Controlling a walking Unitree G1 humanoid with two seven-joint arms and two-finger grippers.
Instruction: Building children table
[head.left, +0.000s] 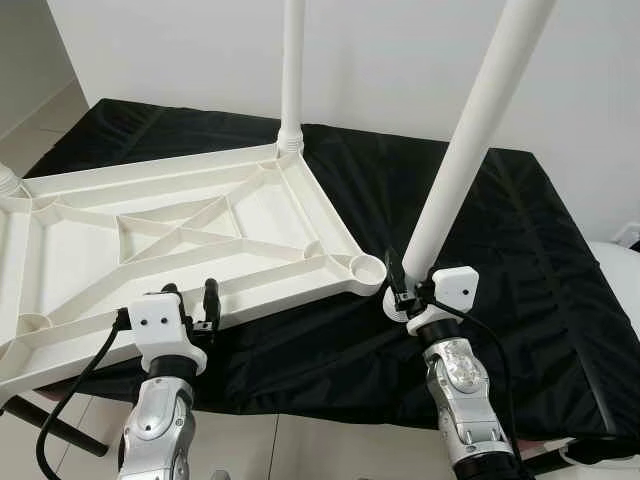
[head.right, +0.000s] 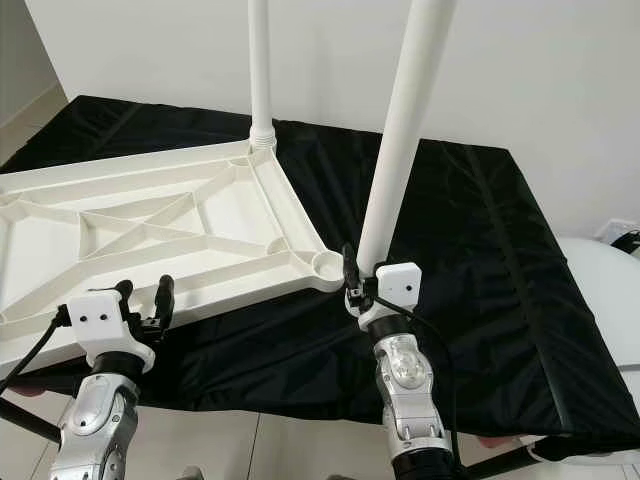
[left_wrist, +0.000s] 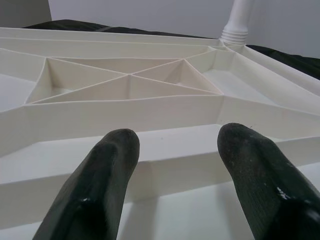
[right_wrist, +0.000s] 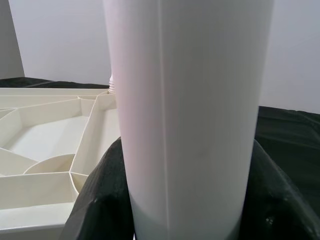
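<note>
A white plastic tabletop lies upside down on a black cloth, its ribbed underside up. One white leg stands upright in the far corner socket. My right gripper is shut on a second white leg, held tilted just right of the empty near corner socket. In the right wrist view that leg sits between both fingers. My left gripper is open at the tabletop's near edge, its fingers apart over the rim.
The black cloth covers a low bed-like surface reaching to the right. A white wall stands behind. A white rounded object sits at the far right. Tiled floor shows in front, with a dark bar at lower left.
</note>
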